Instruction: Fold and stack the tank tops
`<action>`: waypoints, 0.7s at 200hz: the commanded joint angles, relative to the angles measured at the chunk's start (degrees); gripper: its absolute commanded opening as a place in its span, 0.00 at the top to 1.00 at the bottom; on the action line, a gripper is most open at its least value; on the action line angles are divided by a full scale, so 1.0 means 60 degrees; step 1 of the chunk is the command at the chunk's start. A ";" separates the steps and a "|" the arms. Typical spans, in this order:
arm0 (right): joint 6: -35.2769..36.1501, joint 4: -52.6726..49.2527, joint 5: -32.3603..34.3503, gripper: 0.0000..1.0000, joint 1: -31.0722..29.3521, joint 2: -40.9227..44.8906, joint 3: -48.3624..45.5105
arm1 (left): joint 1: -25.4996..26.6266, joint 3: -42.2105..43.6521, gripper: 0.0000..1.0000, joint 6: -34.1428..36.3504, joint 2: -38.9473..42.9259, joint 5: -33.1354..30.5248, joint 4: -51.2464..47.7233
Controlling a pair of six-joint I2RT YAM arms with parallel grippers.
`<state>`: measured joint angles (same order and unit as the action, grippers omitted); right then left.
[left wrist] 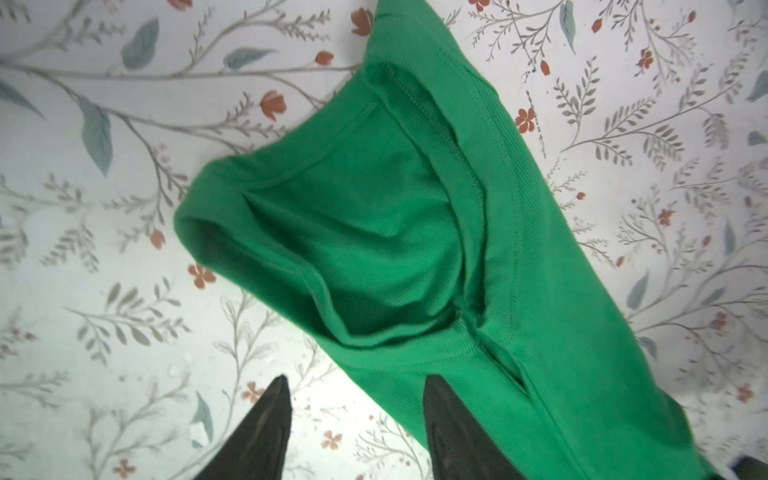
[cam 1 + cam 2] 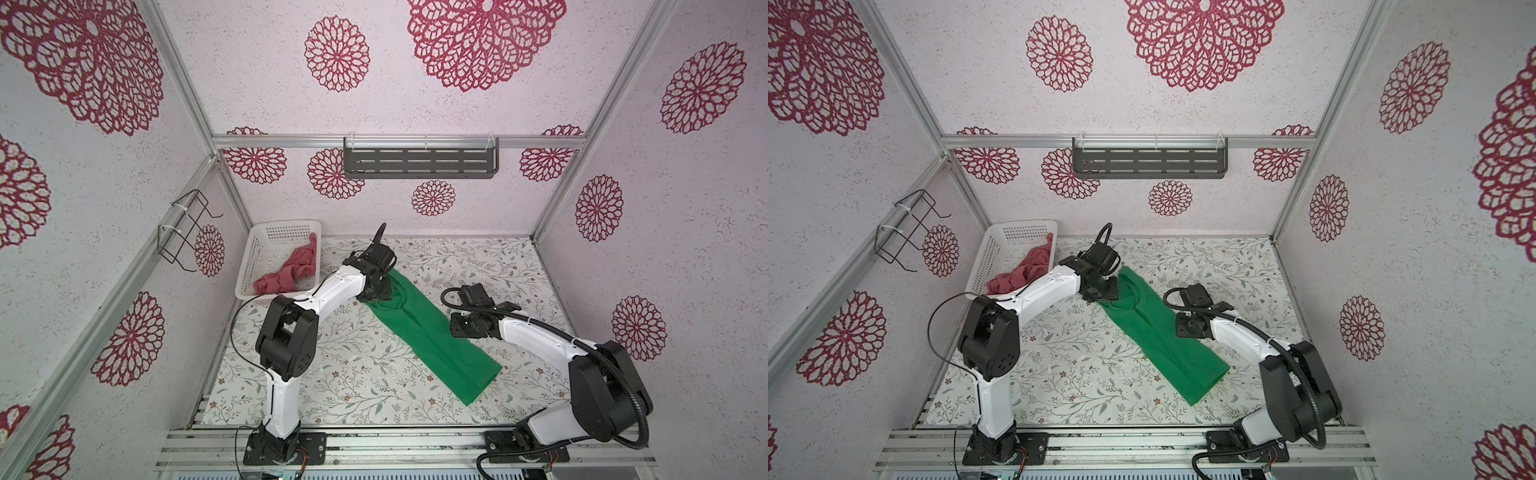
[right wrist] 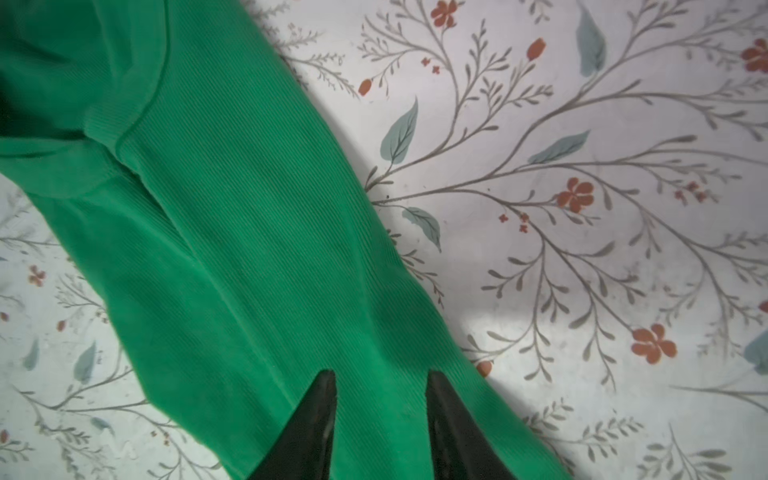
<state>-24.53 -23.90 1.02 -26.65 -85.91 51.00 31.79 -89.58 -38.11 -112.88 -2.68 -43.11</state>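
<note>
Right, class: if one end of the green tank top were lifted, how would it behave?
Probably floppy: the green tank top lies flat with soft folds at its neckline, so it would likely drape. Its thin ribbed knit suggests lightness. Pushed, it would probably bunch rather than slide.

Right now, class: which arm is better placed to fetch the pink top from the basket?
Left, probably. The left claw is at the green top's neck end, beside the white basket holding the pink top; the right claw is over that top's middle, farther from the basket.
</note>
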 commanded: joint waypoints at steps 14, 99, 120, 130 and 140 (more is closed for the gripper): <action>0.0343 0.0132 -0.0493 0.68 0.0000 -0.0540 0.0003 | 0.0511 0.1131 0.50 -0.1901 -0.0610 0.0911 0.1706; -0.2660 0.1860 -0.1172 0.74 -0.1297 -0.0051 -0.2450 | 0.0258 -0.1266 0.52 -0.1839 -0.3394 0.1221 0.1539; -0.3715 0.2645 -0.1464 0.70 -0.2323 -0.0063 -0.2287 | 0.0061 -0.3116 0.51 -0.1255 -0.4497 0.1350 0.0792; -0.3941 0.2828 -0.1473 0.64 -0.2711 -0.0151 -0.1883 | -0.0048 -0.4294 0.50 -0.0868 -0.5114 0.1458 0.0194; -0.3875 0.2539 -0.1296 0.57 -0.2920 -0.0252 -0.1317 | -0.0159 -0.5492 0.49 -0.0453 -0.5634 0.1514 -0.0472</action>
<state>-41.32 -7.22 -3.55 -39.75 -85.47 38.96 32.99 -111.63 -47.05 -137.47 5.82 -37.01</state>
